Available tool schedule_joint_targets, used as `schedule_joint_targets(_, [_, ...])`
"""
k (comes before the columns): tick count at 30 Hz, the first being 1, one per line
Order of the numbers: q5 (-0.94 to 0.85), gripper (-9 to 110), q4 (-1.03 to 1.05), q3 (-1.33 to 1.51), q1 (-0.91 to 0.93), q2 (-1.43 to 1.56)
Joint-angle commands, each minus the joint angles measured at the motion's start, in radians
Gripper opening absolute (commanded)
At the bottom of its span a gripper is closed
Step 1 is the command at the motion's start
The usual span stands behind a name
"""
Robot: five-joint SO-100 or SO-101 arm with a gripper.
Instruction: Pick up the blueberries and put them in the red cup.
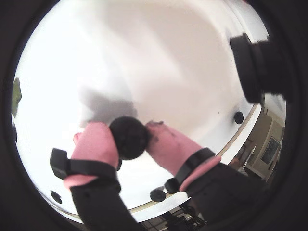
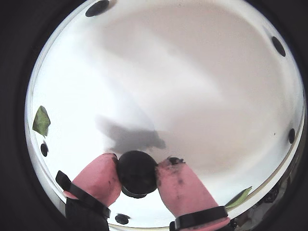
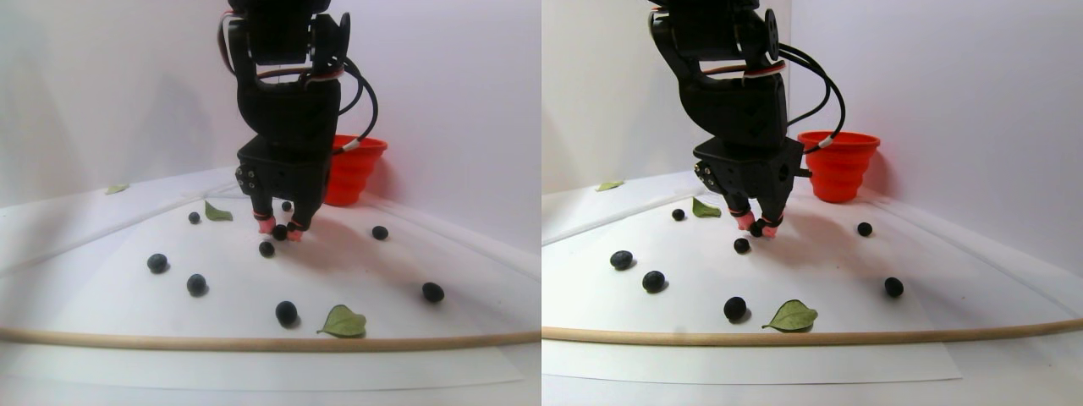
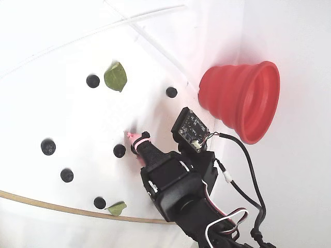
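Gripper (image 2: pixel 137 175): pink fingertips pinching one blueberry (image 2: pixel 136 172), just above the white table (image 3: pixel 101 245) | Red cup (image 3: pixel 354 169): upright, behind the arm | Advice: hold the squeeze gently, lift clear, release over the rim.

The tool (image 3: pixel 283 230) is hanging over the middle of the tabletop (image 3: pixel 101 254), pinching one blueberry (image 1: pixel 129 136). Loose blueberries (image 3: pixel 157 263) and a green leaf (image 3: pixel 343 321) are dotting the near side, well apart, leaving gaps between them. The red cup (image 3: pixel 354 169) is standing behind the arm near the back wall, with one berry (image 3: pixel 380 232) lying between.
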Motion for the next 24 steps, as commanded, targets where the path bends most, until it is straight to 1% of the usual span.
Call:
schedule_joint_targets(1, [-0.008,11,0.008,0.002,0.020,0.124])
schedule_joint_targets(13, [-0.040,11,0.055,0.029,0.026,0.232])
schedule_joint_targets(24, [-0.078,11,0.176,0.043,0.041,0.397])
